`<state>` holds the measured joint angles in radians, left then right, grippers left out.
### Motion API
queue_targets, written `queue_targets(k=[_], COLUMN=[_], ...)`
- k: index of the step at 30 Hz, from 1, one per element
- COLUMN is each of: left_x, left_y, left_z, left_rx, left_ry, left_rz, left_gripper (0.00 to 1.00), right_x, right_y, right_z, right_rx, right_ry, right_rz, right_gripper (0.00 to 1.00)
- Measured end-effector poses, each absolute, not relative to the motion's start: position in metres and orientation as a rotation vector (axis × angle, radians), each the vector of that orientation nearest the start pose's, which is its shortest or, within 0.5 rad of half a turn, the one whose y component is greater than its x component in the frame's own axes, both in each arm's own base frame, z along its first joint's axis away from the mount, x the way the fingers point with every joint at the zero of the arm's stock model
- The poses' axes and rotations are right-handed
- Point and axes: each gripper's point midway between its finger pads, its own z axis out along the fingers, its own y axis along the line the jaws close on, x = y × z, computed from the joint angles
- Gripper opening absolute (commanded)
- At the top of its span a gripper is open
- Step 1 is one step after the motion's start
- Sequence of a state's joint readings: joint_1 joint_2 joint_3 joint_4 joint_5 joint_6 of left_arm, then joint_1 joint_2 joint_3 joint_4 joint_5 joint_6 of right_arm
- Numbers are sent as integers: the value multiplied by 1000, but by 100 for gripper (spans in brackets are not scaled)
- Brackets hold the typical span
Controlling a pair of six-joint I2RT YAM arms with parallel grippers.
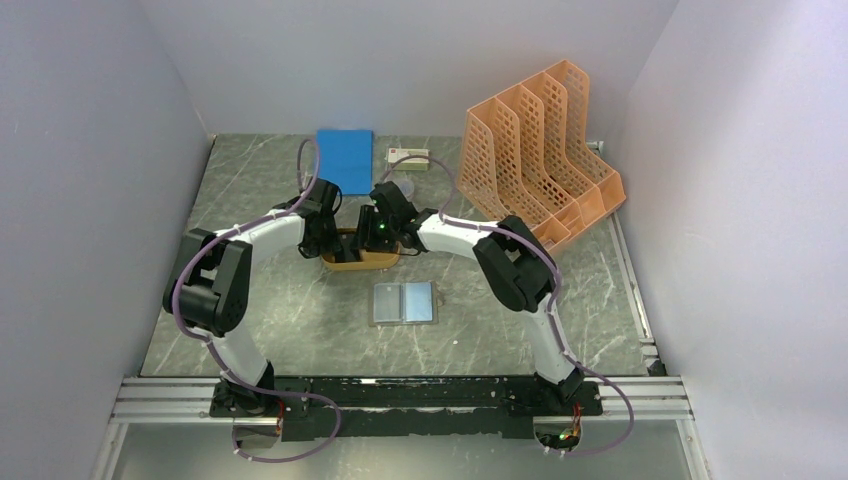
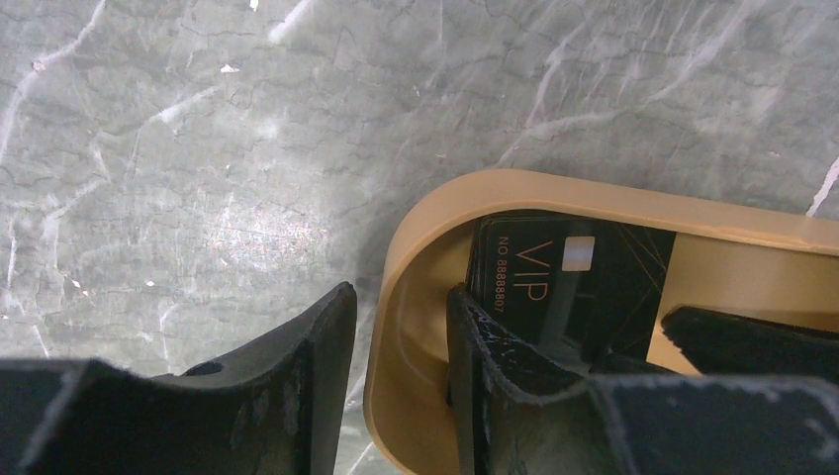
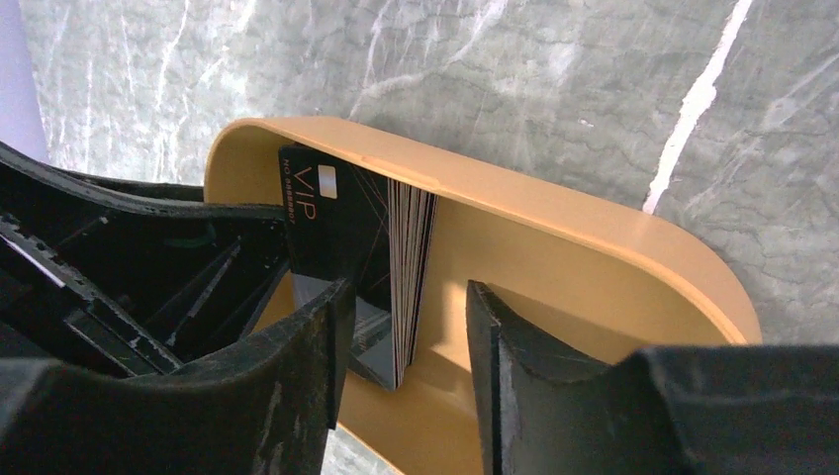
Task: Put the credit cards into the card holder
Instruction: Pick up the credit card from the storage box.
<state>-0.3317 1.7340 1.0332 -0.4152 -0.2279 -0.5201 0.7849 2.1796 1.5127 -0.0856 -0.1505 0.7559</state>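
From the overhead view I see both arms bent inward and meeting over the orange oval tray (image 1: pixel 352 262) in the middle of the marble table (image 1: pixel 290 330). The credit cards (image 3: pixel 346 223) are in that tray: a black stack lying flat at its rounded end, the top one marked VIP in gold. My left gripper (image 2: pixel 401 297) straddles the tray's end wall, with one finger outside over the table and the other inside, up against the side edge of the stack. Its jaws are parted, and I see a sliver of table between the outer finger and the rim, so it is not clamped on anything. My right gripper (image 3: pixel 408 292) reaches into the tray with the stack between its fingers. One finger overlaps the top card, while the other stands clear of the card edges, so the jaws are apart, not yet pinching. The card holder (image 1: pixel 404 302) lies opened flat on the table just nearer the arm bases than the tray, apart from it. A blue notebook (image 1: pixel 344 158) lies at the far edge, and an orange file rack (image 1: pixel 540 160) stands in the far right corner.
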Motion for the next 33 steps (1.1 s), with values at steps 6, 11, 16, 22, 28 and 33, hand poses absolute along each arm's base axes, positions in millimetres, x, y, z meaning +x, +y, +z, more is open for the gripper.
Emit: queue_targets(k=[6, 11, 16, 22, 28, 33], left_x=[352, 353, 353, 353, 353, 353], left_y=[-100, -99, -98, -97, -96, -96], left_z=[22, 22, 20, 18, 18, 18], left_rx=[-322, -327, -339, -346, -349, -350], left_ry=[2616, 2615, 2616, 2619, 2619, 2619], left_rz=[26, 30, 34, 40, 40, 40], left_gripper=[44, 43, 43, 43, 43, 43], right_x=[353, 352, 354, 354, 350, 347], right_y=[436, 437, 431, 426, 421, 414], right_z=[36, 38, 39, 39, 40, 45], right_rx=[-126, -121, -92, -72, -44, -10], right_ry=[2511, 2494, 2489, 2483, 2471, 2469], right_rz=[921, 960, 987, 1024, 1078, 1109], right_gripper=[28, 17, 10, 9, 1, 0])
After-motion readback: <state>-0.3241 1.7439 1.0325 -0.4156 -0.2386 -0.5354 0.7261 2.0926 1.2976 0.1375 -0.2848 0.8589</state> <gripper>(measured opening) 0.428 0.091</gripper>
